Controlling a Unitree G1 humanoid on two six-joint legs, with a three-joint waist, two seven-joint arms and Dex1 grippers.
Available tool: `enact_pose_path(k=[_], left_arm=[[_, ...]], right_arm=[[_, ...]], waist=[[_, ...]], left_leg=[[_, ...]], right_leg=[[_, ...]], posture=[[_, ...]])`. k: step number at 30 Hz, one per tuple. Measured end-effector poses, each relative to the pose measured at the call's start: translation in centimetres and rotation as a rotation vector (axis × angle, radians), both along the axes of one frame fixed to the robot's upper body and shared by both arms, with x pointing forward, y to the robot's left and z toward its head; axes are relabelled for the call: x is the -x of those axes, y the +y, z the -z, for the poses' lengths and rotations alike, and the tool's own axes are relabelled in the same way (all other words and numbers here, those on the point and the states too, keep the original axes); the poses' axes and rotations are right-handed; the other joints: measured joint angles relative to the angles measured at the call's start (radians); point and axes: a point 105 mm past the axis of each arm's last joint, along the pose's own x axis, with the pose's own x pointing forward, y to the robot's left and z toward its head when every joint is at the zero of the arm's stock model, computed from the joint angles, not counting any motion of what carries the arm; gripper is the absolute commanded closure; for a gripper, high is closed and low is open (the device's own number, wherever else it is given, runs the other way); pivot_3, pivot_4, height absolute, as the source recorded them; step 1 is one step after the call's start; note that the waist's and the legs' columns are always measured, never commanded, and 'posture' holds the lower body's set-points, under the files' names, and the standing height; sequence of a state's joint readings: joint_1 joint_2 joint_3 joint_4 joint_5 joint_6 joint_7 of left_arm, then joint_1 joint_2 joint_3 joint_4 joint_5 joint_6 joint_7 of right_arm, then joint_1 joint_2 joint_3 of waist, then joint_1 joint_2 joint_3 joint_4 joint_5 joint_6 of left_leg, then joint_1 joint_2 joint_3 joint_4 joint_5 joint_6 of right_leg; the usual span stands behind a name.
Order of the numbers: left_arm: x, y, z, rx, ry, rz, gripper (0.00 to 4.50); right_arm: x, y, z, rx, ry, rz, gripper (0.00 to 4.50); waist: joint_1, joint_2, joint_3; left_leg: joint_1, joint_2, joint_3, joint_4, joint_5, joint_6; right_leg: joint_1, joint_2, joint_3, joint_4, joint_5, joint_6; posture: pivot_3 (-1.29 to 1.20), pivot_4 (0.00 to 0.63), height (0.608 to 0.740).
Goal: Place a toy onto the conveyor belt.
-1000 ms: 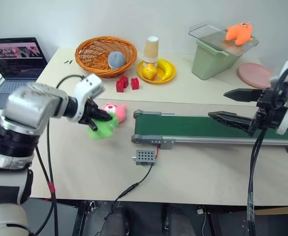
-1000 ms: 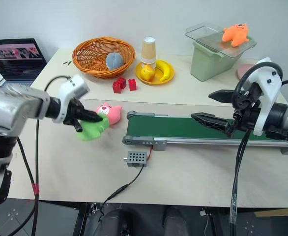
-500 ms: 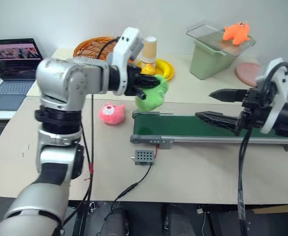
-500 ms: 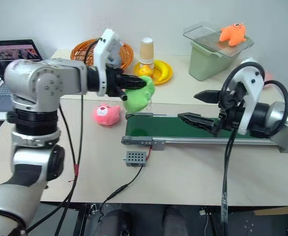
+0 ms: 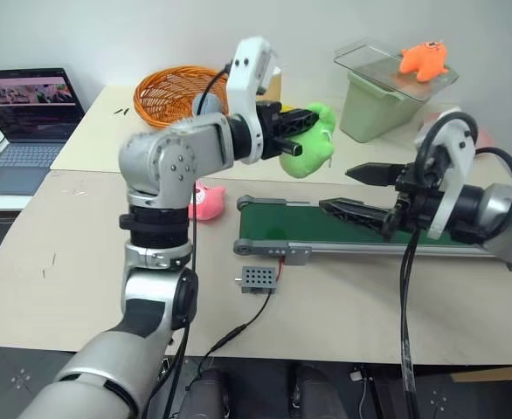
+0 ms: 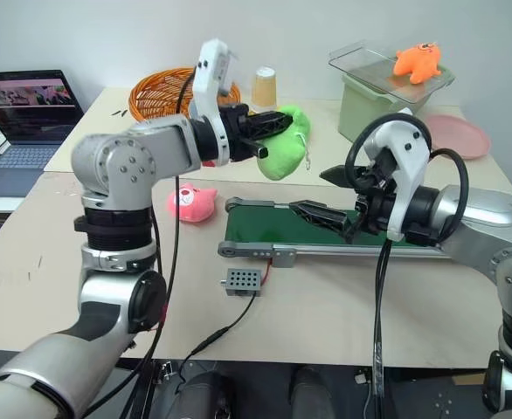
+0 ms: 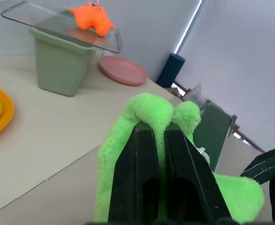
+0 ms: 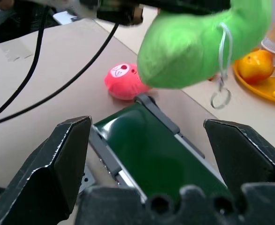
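Now the left claw (image 5: 307, 116) grips the green toy (image 5: 311, 150) (above the conveyor belt (image 5: 326, 227))

Head stereo overhead; wrist close-ups, perhaps overlapping.

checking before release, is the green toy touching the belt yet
Apart. In the right wrist view the green toy, shut in the left pincer, hangs above the belt with table showing between.

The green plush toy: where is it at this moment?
The green plush toy is held in the air by the left gripper, above the conveyor belt's left end, with the pink toy on the table nearby.
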State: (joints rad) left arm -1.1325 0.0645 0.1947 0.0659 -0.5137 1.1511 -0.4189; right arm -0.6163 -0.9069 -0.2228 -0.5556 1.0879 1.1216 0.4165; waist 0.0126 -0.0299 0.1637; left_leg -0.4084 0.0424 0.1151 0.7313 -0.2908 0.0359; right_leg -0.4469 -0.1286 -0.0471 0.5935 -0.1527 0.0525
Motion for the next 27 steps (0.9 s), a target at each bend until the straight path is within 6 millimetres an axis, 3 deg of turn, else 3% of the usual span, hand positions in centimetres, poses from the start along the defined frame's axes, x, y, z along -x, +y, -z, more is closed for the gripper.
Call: enact_pose_path(k=[8,18,27], left_arm=[[-0.6,-0.4,2.0,0.128,0.089,-0.07,4.45],[-1.0,-0.5,1.2,0.237,0.087,-0.125,4.45],[-1.7,-0.8,2.3,0.241,0.127,-0.156,4.45]], right_arm=[[-1.3,-0.2,-0.2,-0.032,0.009,0.082,0.0],[-2.7,-0.1,-0.1,-0.092,0.027,0.165,0.0],[-3.6,0.5,0.0,-0.11,0.03,0.205,0.0]], waist=[[0.0,0.0,0.0],[0.0,0.0,0.0],[0.0,0.0,0.0]], left_leg=[[0.002,0.0,0.0,0.0,-0.001,0.001],[0.002,0.0,-0.001,0.0,-0.002,0.004],[0.002,0.0,0.0,0.0,-0.002,0.003]], right_leg=[[0.002,0.0,-0.001,0.0,0.0,0.0],[0.004,0.0,-0.001,-0.001,0.0,0.0],[0.004,0.0,-0.003,-0.002,0.0,0.0]], posture=[[0.0,0.15,0.739],[0.0,0.15,0.739],[0.0,0.15,0.739]])
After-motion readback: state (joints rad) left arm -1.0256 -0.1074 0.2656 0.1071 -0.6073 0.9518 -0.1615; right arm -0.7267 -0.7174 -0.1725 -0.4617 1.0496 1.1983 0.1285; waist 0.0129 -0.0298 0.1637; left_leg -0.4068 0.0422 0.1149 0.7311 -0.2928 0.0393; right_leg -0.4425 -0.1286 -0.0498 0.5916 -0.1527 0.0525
